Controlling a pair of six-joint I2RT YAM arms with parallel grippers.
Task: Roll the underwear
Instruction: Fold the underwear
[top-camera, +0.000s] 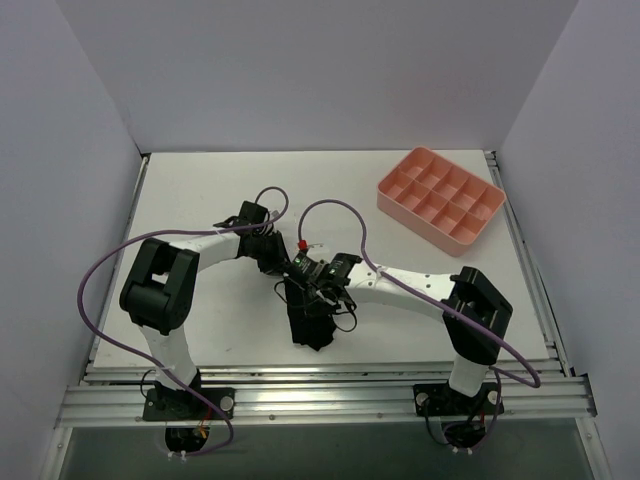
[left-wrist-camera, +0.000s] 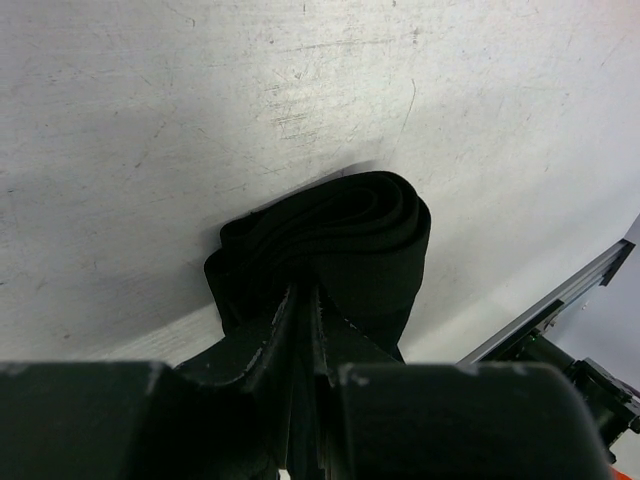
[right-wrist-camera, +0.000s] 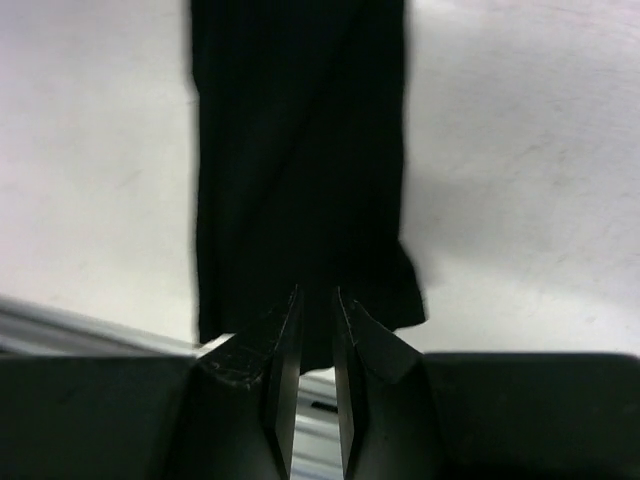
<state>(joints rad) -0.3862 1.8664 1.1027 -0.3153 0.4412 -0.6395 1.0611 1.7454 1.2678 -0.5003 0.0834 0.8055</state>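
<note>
Left end effector (left-wrist-camera: 305, 330) pressed almost together on the underwear (left-wrist-camera: 350, 235), with only a thin slit between the two dark fingers and black cloth bunched right at their tips. Just beyond the tips, in the middle of the left wrist view, a loose roll of the garment, its layered coils open toward the upper right, lying on the scuffed white table (left-wrist-camera: 150, 120). Right end effector (right-wrist-camera: 310, 330) likewise narrowed to a slim gap, moving empty above the near hem of the same black fabric at the bottom centre of the right wrist view. From there, a long flat dark strip running straight up and out of the top of that frame, pale table on both sides of it. Seen from overhead, both end effectors meeting just below the centre of the frame, the left coming in from the upper left and the right from the right, over the upper end of the garment. The rest of the black cloth stretched down from them toward the lower edge of the table, near the metal rail (top-camera: 330, 400). Well apart, at the upper right of the overhead view, a pink compartment tray (top-camera: 440, 195). Purple cable (top-camera: 335, 205) looping above the arms.
</note>
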